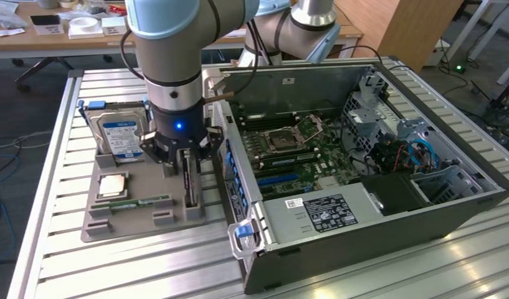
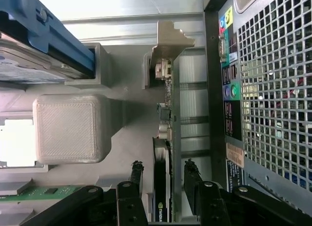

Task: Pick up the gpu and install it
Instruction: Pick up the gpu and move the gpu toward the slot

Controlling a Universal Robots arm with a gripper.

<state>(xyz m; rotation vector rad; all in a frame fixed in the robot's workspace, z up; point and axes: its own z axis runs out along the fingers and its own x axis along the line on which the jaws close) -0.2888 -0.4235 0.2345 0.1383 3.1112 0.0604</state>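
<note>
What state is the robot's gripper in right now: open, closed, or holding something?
Gripper: jaws open, one on each side of the upright gpu in its tray slot, not yet closed on it.

gpu (image 1: 189,182): thin dark card, on edge in grey tray (image 1: 125,227) slot, pale bracket (image 2: 168,46) at end.

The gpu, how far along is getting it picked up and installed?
Done: the gripper sits over the gpu, which stands on edge in the gray holder tray. In hand: open fingers flank the card, not clamped. Left: lifting it and seating it in the open computer case.
</note>
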